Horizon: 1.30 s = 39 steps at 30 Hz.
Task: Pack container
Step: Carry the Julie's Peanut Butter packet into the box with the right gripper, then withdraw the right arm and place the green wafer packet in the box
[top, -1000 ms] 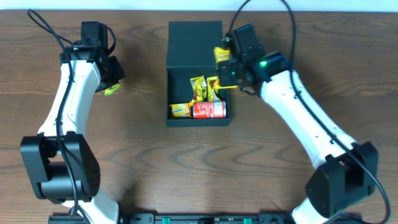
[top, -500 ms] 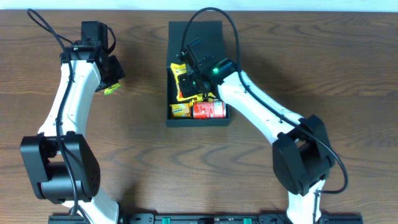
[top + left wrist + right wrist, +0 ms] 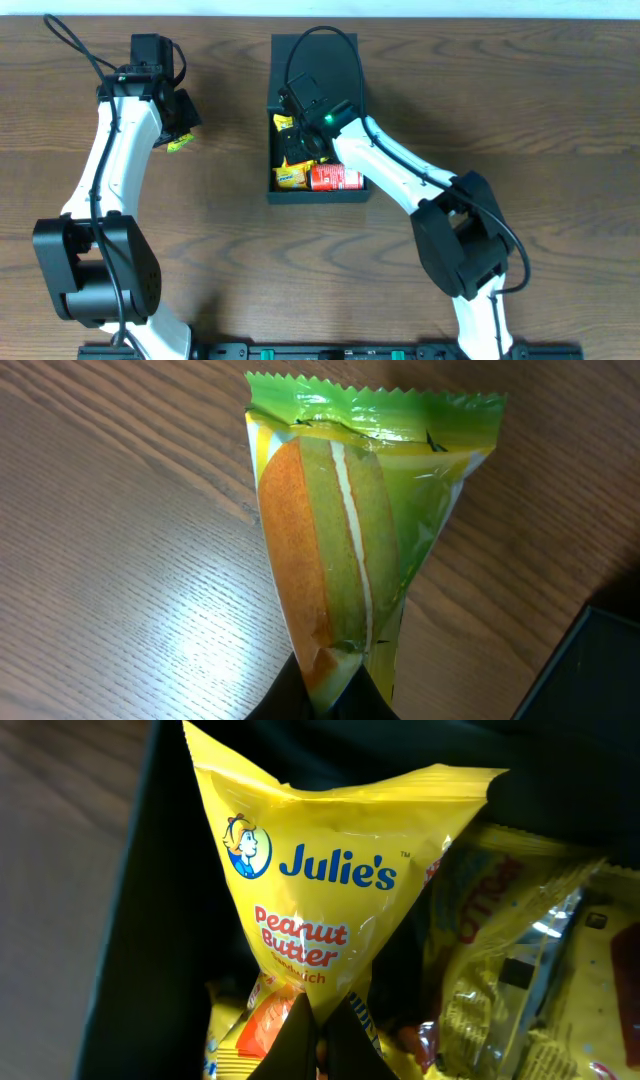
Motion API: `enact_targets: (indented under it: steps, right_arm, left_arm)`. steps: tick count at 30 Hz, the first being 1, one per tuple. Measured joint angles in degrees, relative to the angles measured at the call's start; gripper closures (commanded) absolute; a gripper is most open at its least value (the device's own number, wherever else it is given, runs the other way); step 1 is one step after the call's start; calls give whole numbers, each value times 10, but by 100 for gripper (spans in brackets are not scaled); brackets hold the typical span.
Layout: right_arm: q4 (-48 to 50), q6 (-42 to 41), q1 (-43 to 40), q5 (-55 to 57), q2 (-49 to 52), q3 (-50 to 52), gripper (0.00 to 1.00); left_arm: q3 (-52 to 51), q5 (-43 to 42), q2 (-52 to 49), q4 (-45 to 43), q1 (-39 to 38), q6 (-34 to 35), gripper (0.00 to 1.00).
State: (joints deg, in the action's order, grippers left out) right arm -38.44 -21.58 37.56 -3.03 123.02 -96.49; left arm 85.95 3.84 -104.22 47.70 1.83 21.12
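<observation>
R gripper [image 3: 320, 1038] pinches Julie's pkt [image 3: 310, 890], container [image 3: 315, 60] around it; my L gripper [image 3: 330, 685] clamps green pkt [image 3: 345, 540], glossy brown wood table [image 3: 120, 510] beneath.

- The yellow packet [image 3: 320, 890], pinched at its lower tip by the right gripper [image 3: 320, 1038] and standing just above the fingers, bears the brand "Julie's" in blue with a small "TM" mark.
- Left of the brand name sits a round logo of a fair-haired girl's head.
- Below the brand, nearer the fingers, red letters read "Peanut Butter"; a smaller word under them is creased and only partly legible.
- A crumpled packet [image 3: 500, 950] to the right of that gripper carries red lettering too folded to read.
- The green packet [image 3: 350, 530] clamped by the left gripper [image 3: 330, 695] shows a printed sandwich biscuit but no legible words.
- In the overhead view, the red can [image 3: 335, 178] just beside the right gripper has lettering too small to read.
</observation>
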Motion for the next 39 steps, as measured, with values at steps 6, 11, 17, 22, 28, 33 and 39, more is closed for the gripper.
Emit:
enact_targets:
  steps: [6,11,17,22,28,33,39]
  right_arm:
    - [-9,-19,-12,5,11,-1,99]
    - [-19,-25,-37,11,22,-1,98]
    - [-20,-26,-45,11,22,-1,98]
    - [-20,-26,-45,11,22,-1,83]
    - [-18,-25,-45,7,22,-4,71]
    - [-63,-11,-45,-8,19,-71,77]
    - [-124,41,-61,41,-62,-187,63]
  left_arm:
    - [0,-7,0,0,0,0,94]
    - [0,-9,0,0,0,0,94]
    - [0,-9,0,-3,0,0,94]
    - [0,-9,0,-7,0,0,94]
    - [0,-9,0,-11,0,0,94]
    - [0,-9,0,-13,-1,0,94]
    - [10,-7,0,-16,-45,-4,94]
